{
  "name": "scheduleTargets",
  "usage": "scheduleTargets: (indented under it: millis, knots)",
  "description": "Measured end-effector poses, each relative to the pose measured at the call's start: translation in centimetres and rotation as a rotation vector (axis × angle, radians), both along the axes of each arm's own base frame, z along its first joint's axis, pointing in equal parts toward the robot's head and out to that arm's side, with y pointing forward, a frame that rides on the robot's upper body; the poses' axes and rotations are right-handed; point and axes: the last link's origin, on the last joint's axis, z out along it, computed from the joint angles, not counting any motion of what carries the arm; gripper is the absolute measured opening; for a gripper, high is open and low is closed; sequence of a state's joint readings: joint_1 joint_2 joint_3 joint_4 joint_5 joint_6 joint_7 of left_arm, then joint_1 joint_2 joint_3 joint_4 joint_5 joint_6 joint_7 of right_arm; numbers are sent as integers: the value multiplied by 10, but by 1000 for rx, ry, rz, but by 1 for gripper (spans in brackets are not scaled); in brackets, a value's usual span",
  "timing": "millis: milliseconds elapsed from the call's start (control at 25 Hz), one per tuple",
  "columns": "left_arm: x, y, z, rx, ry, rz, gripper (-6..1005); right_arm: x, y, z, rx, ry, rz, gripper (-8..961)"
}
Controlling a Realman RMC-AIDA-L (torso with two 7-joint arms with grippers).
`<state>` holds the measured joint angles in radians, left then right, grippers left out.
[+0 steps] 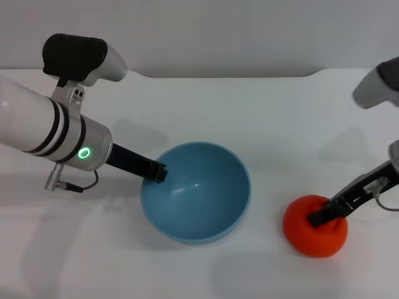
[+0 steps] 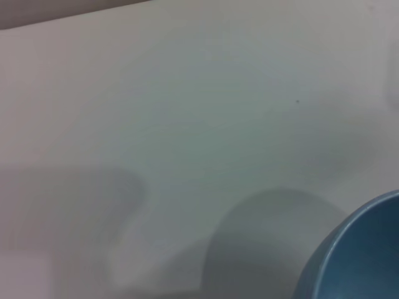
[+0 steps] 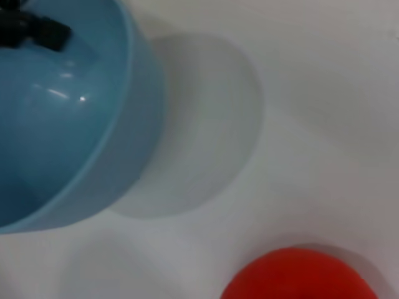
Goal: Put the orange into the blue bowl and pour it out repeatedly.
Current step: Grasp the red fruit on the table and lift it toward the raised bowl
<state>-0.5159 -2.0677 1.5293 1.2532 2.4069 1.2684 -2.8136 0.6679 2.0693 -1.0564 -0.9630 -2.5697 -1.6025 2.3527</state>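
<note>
The left arm is seen reaching in from the left, and its end effector is placed at the left rim of the blue bowl, with dark fingers on the rim's edge. It appears to be closed on the rim, with one finger seen inside the bowl in the right wrist view. The bowl is set upright on the white counter, about the middle of the scene, and nothing is seen inside it. In the left wrist view only a part of the bowl's wall is shown, beside bare counter.

To the right of the bowl, apart from it, the orange is found on the counter, near the front edge of the scene. The right end effector is lowered onto the top of the orange from the right; one dark finger is seen lying against the fruit, and whether it is open or closed around it cannot be told. In the right wrist view the orange is shown close by, with the bowl farther off.
</note>
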Motion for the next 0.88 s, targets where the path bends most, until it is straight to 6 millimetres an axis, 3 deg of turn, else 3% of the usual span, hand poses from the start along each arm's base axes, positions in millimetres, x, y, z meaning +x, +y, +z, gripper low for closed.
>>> scheduleTargets:
  millis: [200,440,520,560,760,880]
  knots:
    - [0,0,0,0,0,0,-2,0,2,-13,-11,-44,44,389]
    - [0,0,0,-1,5,-1,-2,1,2,-12,-7,-49,56,388]
    - [0,0,0,-4,6,-1,-2,2,1,-9,0,-41,58,257]
    - [0,0,0,-5,7,-2,-2,2,1,-6,7,-34,61,192]
    - [3,0,-1,-13,11,-10,-2,-3,1,19,50,56,77,132]
    - [7,0,-3,-30,15,-16,-2,-22,0,42,94,165,142,125]
